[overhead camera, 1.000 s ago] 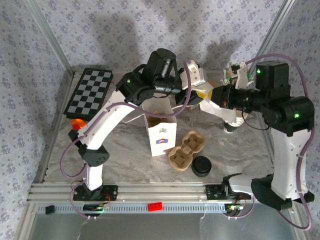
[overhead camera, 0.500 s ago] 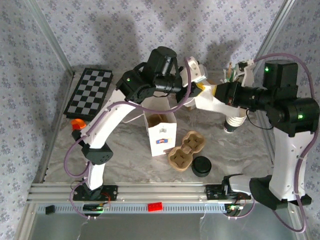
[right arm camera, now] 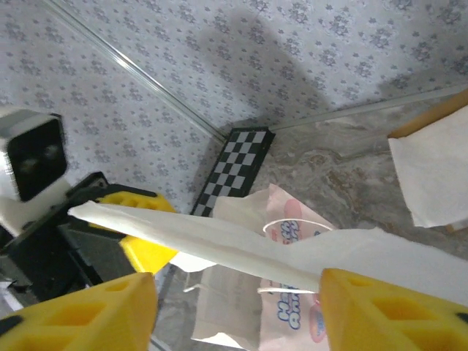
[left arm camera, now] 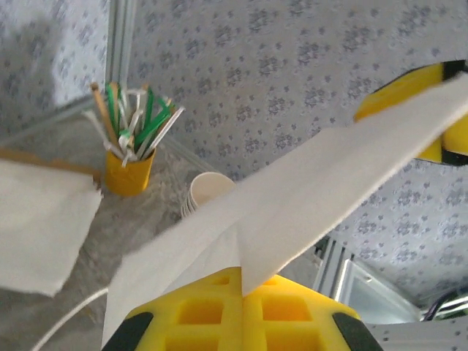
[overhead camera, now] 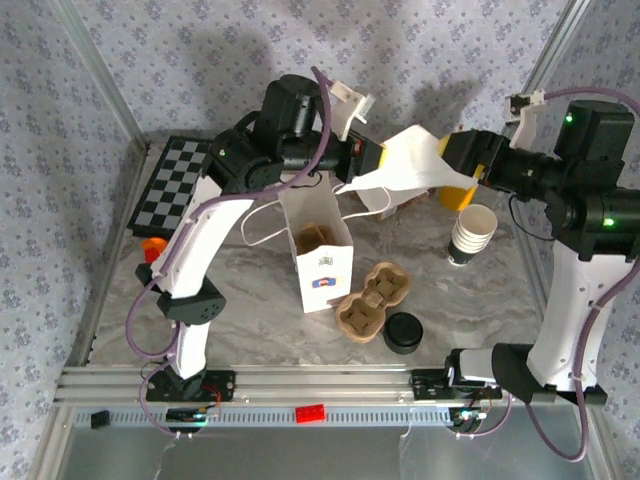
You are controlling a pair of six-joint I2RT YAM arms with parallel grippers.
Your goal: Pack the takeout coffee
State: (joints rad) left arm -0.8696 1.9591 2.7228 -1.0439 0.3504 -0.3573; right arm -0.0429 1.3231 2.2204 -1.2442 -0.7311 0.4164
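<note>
Currently: napkin (overhead camera: 405, 165) aloft, long axis left-right, just above and right of open paper bag (overhead camera: 325, 265). Left gripper (overhead camera: 372, 160) clamped on napkin's near-bag end. Right gripper (overhead camera: 462, 156) jaws apart, far end loose between. Left arm nearer bag.

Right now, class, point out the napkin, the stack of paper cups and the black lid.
napkin (overhead camera: 405, 165): top view, sheet's middle.
stack of paper cups (overhead camera: 476, 224): top view, top cup's mouth.
black lid (overhead camera: 404, 333): top view, flat top.

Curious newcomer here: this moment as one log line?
left gripper: shut on napkin | right gripper: open around napkin | paper bag: upright
</note>
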